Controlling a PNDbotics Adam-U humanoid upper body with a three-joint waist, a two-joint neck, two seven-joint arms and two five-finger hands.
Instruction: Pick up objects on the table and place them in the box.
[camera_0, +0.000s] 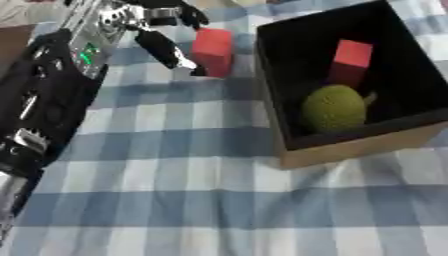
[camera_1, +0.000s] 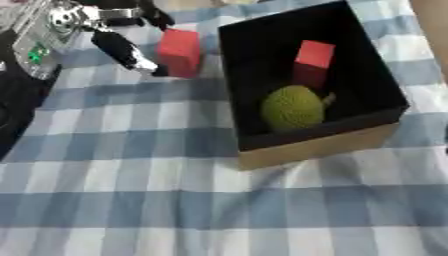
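Left hand reaching for red block on checked surface, box beside holding red block and green ball

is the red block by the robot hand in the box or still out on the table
Out. The red block stands on the checked tablecloth left of the box, at the left robot hand. Another red block and a green ball are inside.

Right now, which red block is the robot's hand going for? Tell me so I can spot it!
Find the big dark box on the checked cloth. Just outside its left wall, a red block stands on the cloth, with the left hand reaching to it. The other red block is inside the box, behind a green round thing.
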